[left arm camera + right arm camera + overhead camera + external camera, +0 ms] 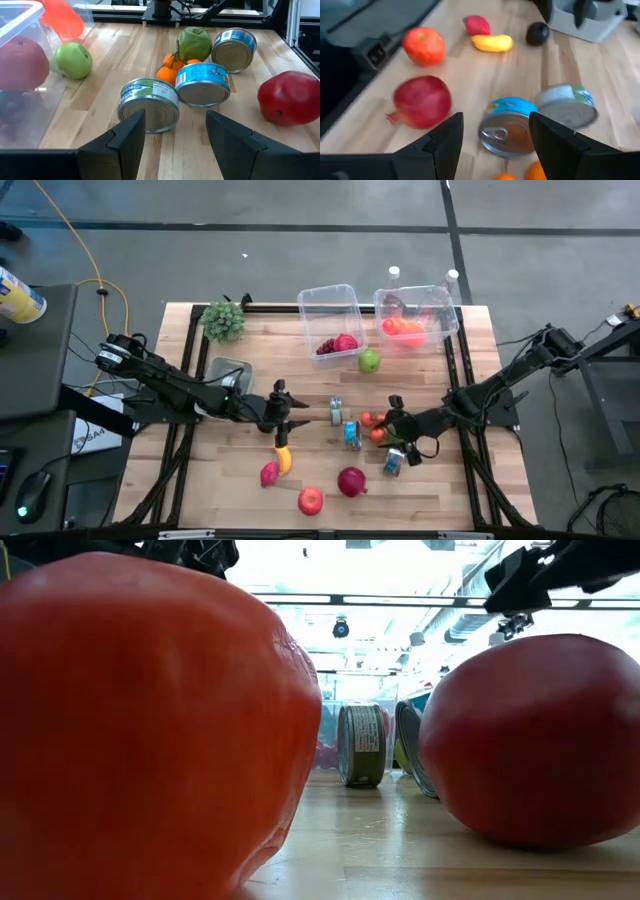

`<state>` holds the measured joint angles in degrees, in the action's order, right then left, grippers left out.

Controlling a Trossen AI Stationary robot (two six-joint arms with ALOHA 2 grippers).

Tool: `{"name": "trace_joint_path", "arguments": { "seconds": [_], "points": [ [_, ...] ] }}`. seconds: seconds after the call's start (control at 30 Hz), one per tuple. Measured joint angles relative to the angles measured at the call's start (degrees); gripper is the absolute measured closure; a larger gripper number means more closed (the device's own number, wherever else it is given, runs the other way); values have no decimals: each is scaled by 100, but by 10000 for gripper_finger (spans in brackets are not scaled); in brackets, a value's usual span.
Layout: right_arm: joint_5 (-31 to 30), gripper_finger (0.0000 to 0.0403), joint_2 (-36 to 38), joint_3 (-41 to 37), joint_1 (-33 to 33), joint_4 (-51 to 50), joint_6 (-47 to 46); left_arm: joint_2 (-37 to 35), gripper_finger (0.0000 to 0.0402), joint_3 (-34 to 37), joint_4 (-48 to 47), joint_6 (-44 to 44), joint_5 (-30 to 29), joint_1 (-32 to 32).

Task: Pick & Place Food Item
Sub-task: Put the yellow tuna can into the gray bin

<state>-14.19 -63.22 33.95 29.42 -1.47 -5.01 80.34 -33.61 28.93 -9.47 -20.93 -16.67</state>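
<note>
Food lies loose on the wooden table: a banana [283, 459], a red apple [311, 500], a pomegranate [351, 481], small oranges [372, 420] and a green apple [369, 361]. Cans lie on their sides among them: a green-labelled can [148, 102] and a blue-labelled can [202, 84]. My left gripper [288, 415] hovers open left of the cans, with the green-labelled can just ahead of its fingers in the left wrist view [175, 140]. My right gripper [398, 420] hovers open by the oranges, above the blue-labelled can [509, 125], which shows beyond the gap of my right gripper [496, 145]. Neither holds anything.
Two clear tubs stand at the far edge, the left tub [330, 315] holding red fruit and the right tub [415, 315] holding orange items. A green leafy bunch [224, 320] and a grey box [228, 370] sit at the far left. A third can [393, 462] lies near the right gripper.
</note>
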Motion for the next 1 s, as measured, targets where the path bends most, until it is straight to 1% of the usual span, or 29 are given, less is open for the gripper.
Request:
{"name": "trace_joint_path", "arguments": {
  "seconds": [0.13, 0.47, 0.6, 0.7, 0.83, 1.0],
  "points": [
    [111, 188, 0, 0, 77, 435, 359, 0, 202, 0, -83, -86, 0, -2],
    [115, 188, 0, 0, 169, 861, 1377, 0, 202, 0, -155, -310, 13, -185],
    [397, 188, 0, 0, 172, 955, 1736, 0, 202, 0, -153, -537, 17, -277],
    [643, 188, -48, 0, 172, 1043, 1829, 0, 202, 0, -153, -677, 17, -347],
    [948, 188, -224, 0, 160, 1204, 1551, 0, 202, 0, -153, -935, 17, -432],
    [949, 188, -580, 4, 73, 1379, 1551, 0, 202, 0, -153, -1161, 15, -559]
  ]
}}
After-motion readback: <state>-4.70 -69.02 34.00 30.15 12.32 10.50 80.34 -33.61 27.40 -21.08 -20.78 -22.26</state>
